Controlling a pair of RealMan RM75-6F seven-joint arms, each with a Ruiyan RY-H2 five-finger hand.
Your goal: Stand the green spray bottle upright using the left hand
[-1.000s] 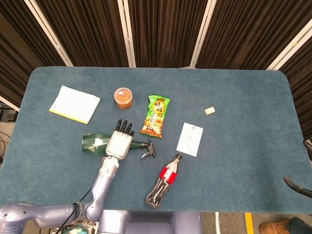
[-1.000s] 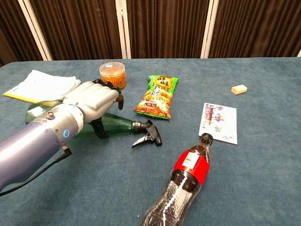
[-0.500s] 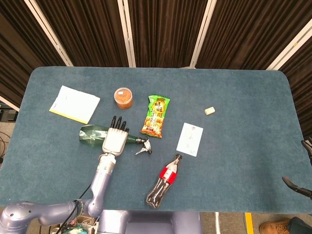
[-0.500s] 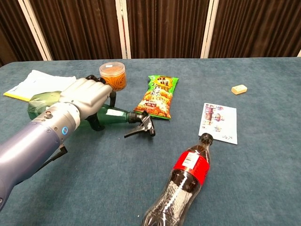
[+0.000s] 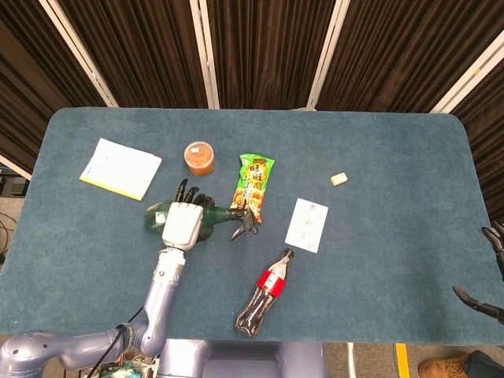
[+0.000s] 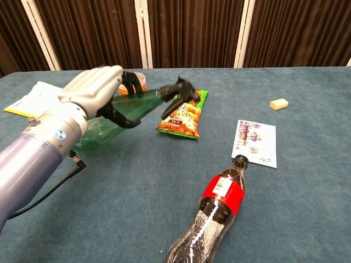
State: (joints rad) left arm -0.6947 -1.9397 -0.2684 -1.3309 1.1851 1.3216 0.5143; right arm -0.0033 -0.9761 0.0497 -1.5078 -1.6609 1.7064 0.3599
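Nearest the robot, the cola bottle [image 6: 211, 216] lies on its side on the tabletop [image 6: 307, 208], untouched, with the printed card [image 6: 255, 142] just beyond its cap. The right hand [image 5: 492, 268] shows only as dark fingertips at the right edge of the head view; its fingers are spread.

The change is in the middle of the scene. The left hand [image 6: 96, 93] is wrapped around the body of the green spray bottle [image 6: 118, 112], fingers curled over it, and the bottle is no longer flat: a second ago it lay on the tabletop with its black trigger head resting on the cloth, and now the head end is raised and points up to the right, in front of the snack bag [image 6: 184, 115], while the base hangs low on the left, close to the surface. The bottle is tilted, roughly halfway between lying and standing.

So the grasp has taken and the righting has begun. What seems to remain is to finish the rotation, set the base down squarely and release.

Farther back, the orange-lidded cup [image 5: 200, 158] sits partly hidden behind the hand in the chest view, the notepad [image 5: 120, 168] lies far left, and the small eraser [image 6: 279, 103] far right.
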